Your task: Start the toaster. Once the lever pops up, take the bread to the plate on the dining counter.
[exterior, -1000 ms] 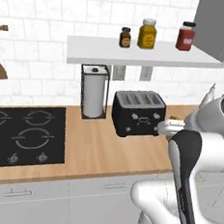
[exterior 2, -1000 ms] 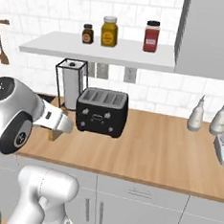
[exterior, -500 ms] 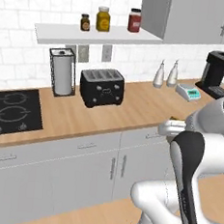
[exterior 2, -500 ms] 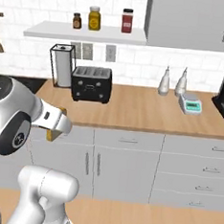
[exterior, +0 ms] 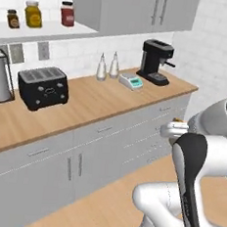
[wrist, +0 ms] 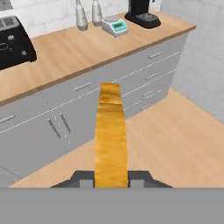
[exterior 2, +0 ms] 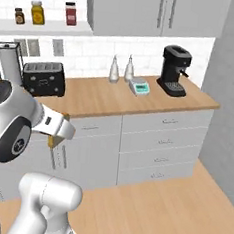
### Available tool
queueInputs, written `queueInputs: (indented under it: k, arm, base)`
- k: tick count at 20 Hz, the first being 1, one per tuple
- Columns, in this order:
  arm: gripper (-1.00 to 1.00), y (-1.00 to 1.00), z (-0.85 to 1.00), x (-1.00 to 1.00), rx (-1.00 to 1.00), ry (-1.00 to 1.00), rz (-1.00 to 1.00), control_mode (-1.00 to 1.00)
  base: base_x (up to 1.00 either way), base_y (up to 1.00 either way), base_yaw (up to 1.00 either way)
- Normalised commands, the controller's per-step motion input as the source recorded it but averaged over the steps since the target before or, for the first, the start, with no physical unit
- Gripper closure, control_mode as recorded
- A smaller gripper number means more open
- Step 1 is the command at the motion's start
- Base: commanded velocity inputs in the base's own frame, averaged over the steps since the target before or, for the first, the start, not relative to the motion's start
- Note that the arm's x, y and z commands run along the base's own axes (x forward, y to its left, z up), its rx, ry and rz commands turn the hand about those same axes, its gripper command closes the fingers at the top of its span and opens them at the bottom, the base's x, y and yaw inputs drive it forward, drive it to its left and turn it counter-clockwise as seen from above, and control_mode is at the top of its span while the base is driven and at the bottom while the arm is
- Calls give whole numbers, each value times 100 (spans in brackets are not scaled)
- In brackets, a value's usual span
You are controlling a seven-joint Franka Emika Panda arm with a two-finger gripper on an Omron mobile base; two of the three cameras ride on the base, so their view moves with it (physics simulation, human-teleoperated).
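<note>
**Base swung right along the wall counter, bread slice in the grip**

Since half a second ago the whole scene has slid left in both base views: the camera moved with the base, not the objects. The cooktop has dropped out of frame, and a coffee machine and a bare side wall have come in at right.

Left to right, left base view: paper-towel roll (exterior: 0,76) at the frame edge; the toaster (exterior: 43,87), black and glossy, just beside it on the wood counter top (exterior: 92,102). Above them a shelf (exterior: 42,31) carries three jars (exterior: 32,13). Further right stand two pale bottles (exterior: 107,67), a small kitchen scale (exterior: 132,81) just beside them, then the black coffee machine (exterior: 154,62) near the counter's right end. Grey cabinet fronts (exterior: 56,164) run below; grey wall cabinets (exterior: 140,10) hang above.

The gripper (wrist: 111,178) is closed on the bread (wrist: 110,135), a tan-crusted slice seen edge-on, held out in front of the cabinet fronts and well apart from the toaster. In the right base view the slice (exterior 2: 54,140) shows as a sliver under the white hand.

Open room: light wood floor (exterior 2: 166,208) stretches bare to the right of the arm, bounded by a grey wall (exterior 2: 231,99) past the counter's end. The counter edge runs unbroken.
</note>
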Motion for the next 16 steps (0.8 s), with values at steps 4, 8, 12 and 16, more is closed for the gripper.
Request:
queueInputs:
  k: [4, 8, 12, 16]
  arm:
    - [100, 0, 0, 0, 0, 0, 0, 100]
    - [100, 0, 0, 0, 0, 0, 0, 100]
    - [100, 0, 0, 0, 0, 0, 0, 100]
    - [100, 0, 0, 0, 0, 0, 0, 100]
  base:
    - [-31, 0, -93]
    - [0, 0, -93]
    - [15, 2, -84]
    - [32, 13, -79]
